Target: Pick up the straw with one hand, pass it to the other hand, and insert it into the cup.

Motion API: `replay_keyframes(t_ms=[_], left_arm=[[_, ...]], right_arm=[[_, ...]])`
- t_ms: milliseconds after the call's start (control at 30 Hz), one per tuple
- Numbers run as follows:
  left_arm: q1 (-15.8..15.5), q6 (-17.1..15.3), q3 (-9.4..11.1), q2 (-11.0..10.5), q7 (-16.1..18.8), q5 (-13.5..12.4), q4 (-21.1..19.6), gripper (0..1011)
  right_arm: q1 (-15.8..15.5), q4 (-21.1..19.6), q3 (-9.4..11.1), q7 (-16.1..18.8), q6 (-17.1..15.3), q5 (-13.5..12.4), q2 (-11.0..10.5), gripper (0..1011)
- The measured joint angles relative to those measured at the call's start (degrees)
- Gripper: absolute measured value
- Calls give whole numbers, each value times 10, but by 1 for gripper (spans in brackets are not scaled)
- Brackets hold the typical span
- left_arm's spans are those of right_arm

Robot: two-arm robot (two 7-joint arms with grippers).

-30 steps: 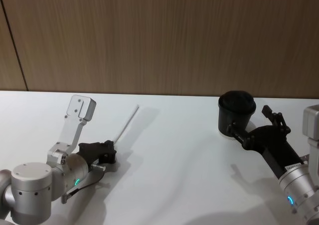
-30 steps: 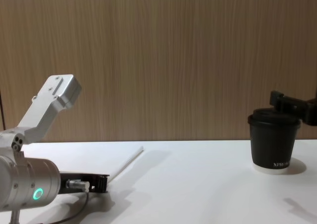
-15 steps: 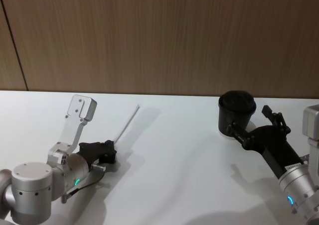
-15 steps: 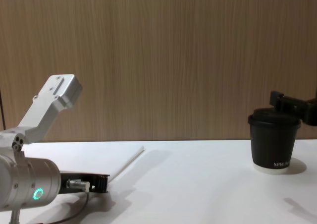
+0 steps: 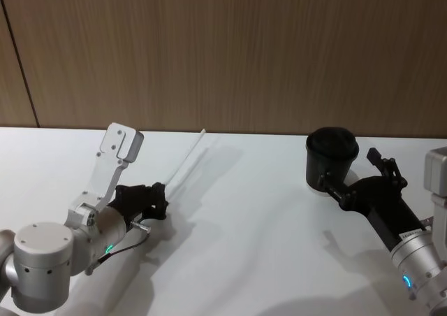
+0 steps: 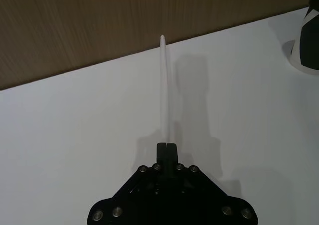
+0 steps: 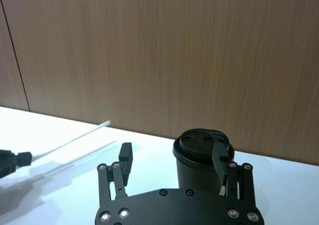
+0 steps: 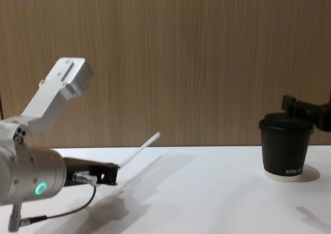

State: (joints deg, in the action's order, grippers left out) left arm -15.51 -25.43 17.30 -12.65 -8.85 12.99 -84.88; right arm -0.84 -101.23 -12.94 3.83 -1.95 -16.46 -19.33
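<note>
Left gripper, jaws clamped on the straw, held it clear of the table; right gripper, jaws spread and empty, by the cup. Handover and insertion remained.

Brown wood-panelled wall, dark vertical seam, white table

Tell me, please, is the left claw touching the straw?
Touching: the left wrist view shows the left claw shut around one end of the straw.

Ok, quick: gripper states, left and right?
Left gripper: shut on the straw.
Right gripper: open, holding nothing, beside the cup.
</note>
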Motion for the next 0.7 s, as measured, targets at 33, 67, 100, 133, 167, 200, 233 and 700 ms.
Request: replay_keyframes(t_ms=[33, 67, 100, 133, 167, 200, 233, 700], left_arm=[[0, 5, 3, -4, -3, -4, -6, 0], [0, 7, 3, -5, -5, -5, -8, 0], [0, 9, 5, -8, -7, -7, -11, 0], [0, 15, 7, -12, -11, -11, -16, 1], [0, 19, 10, -16, -16, -14, -22, 0], [0, 19, 10, -16, -16, -14, -22, 0], [-1, 25, 12, -20, -21, -18, -29, 0], [-15, 64, 29, -57, -81, -32, -69, 0]], right_arm=[[0, 0, 0, 0, 0, 0, 0, 1001], [0, 0, 0, 0, 0, 0, 0, 1001], [0, 0, 0, 0, 0, 0, 0, 1001], [0, 0, 0, 0, 0, 0, 0, 1001], [0, 0, 0, 0, 0, 0, 0, 1001], [0, 0, 0, 0, 0, 0, 0, 1001], [0, 0, 0, 0, 0, 0, 0, 1001], [0, 0, 0, 0, 0, 0, 0, 1001]])
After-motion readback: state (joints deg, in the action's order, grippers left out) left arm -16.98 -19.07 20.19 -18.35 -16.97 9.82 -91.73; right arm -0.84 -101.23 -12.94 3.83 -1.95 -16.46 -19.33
